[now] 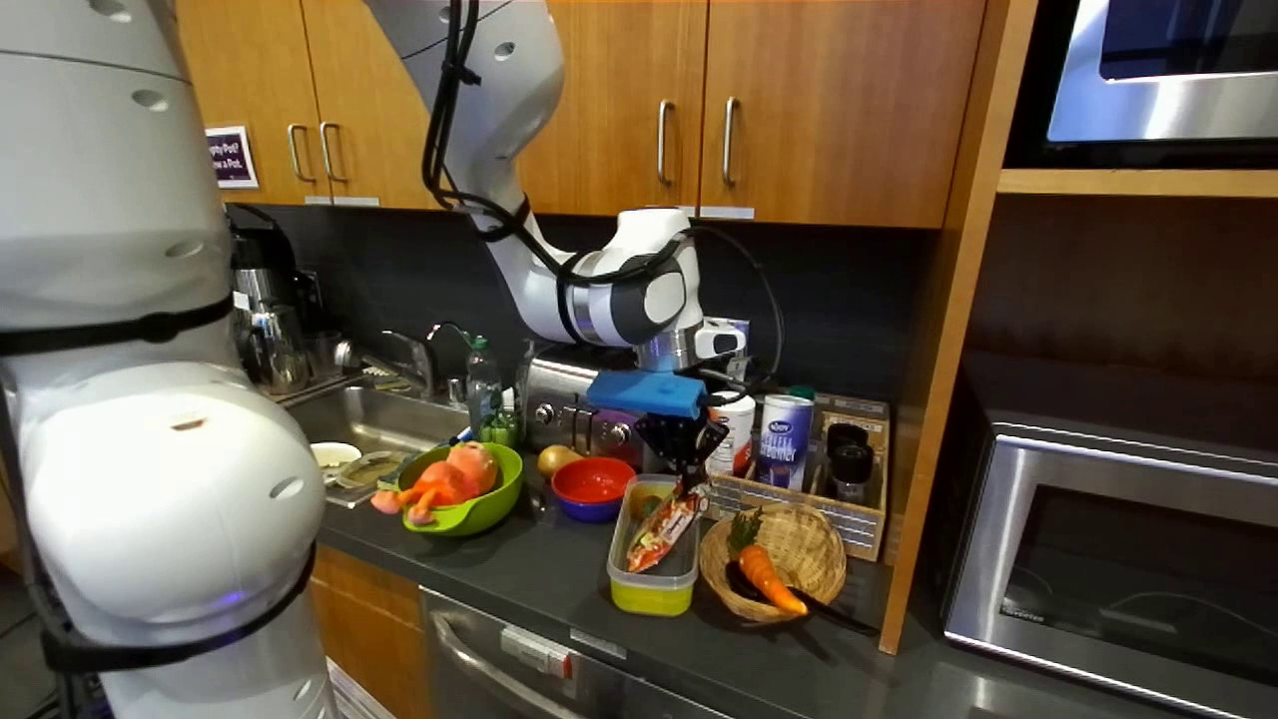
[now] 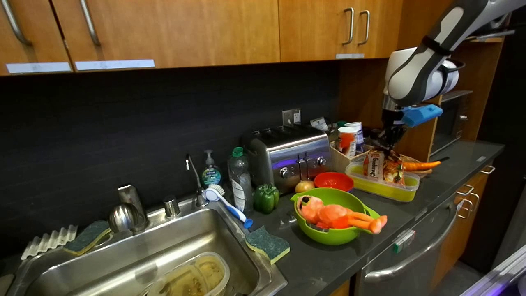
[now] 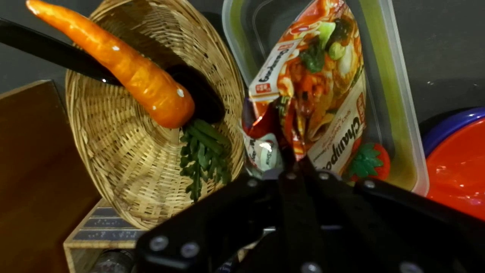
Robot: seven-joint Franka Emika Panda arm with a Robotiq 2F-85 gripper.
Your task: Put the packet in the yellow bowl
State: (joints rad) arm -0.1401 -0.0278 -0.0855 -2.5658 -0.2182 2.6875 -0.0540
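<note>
Your black end effector (image 3: 297, 168) pinches the creased upper end of the reddish-orange, crinkly, plastic-film snack packet (image 3: 314, 87), which slants down into the mouth of the squarish, translucent yellow-green plastic tub (image 1: 651, 597); its lower end appears within the rim in an exterior view. Whether it touches the tub's floor you cannot tell. In the wrist view, note the folded edge overlapping the wall beside the round, woven brown basket (image 3: 129, 182): released here, it may catch on the rim. The step in hand seems to be final lowering. Shift slightly away from the basket, lower until the packet slackens, release gently, and then rise straight up.
</note>
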